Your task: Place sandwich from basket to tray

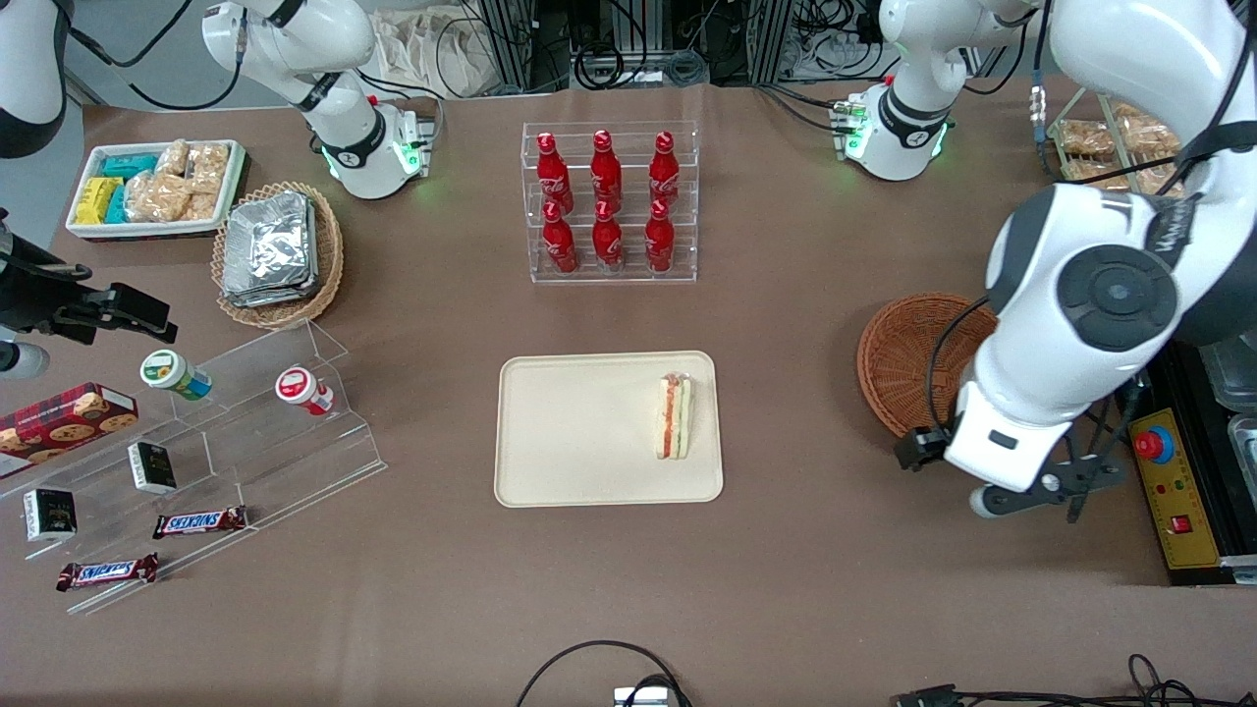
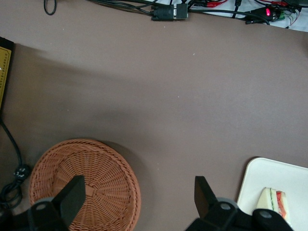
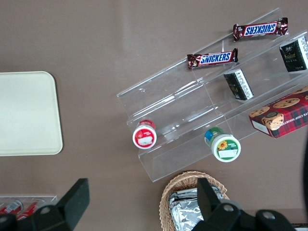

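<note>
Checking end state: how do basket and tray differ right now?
The basket is round, reddish-brown woven wicker; the tray is a flat, plain cream rectangle. The basket is empty; the tray holds the sandwich near its edge toward the working arm. The open gripper hangs above the table between them. Both rest flat on the brown table.

- The working left arm [image 1: 1080,324] shows glossy white rounded shells, with a dark grey round cap on its big joint.
- Black cables loop along its links.
- Its base [image 1: 899,133] glows green at the collar ring.
- The gripper [image 2: 139,204] carries two black, wedge-shaped fingers [image 2: 72,197] set wide apart, on grey rounded mounts.
</note>
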Tool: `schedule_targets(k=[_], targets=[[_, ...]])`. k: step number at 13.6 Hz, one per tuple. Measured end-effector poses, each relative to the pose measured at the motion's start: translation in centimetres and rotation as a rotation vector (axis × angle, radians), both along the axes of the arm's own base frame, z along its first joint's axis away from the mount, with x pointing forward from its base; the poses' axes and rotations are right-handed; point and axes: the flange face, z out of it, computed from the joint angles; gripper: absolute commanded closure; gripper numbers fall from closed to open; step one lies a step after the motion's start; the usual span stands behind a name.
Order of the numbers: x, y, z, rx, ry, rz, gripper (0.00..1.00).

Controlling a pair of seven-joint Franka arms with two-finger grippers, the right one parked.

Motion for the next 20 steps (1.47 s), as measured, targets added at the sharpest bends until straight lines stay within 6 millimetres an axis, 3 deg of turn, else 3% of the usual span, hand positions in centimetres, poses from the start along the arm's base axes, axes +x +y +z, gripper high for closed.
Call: schedule_targets(k=[4, 6, 9, 11, 14, 17, 20], targets=[[-0.4, 2.9, 1.6, -0.004, 0.023, -0.08, 0.0], [-1.0, 5.7, 3.3, -0.029, 0.028, -0.122, 0.0], [-3.1, 11.0, 6.0, -0.035, 0.034, -0.218, 0.0], [-5.2, 12.8, 7.3, -0.014, 0.042, -0.265, 0.0], [-8.4, 14.2, 9.4, 0.005, 0.072, -0.319, 0.0], [-11.2, 13.9, 12.1, 0.003, 0.079, -0.326, 0.0], [-12.5, 13.4, 13.6, -0.044, 0.063, -0.327, 0.0]])
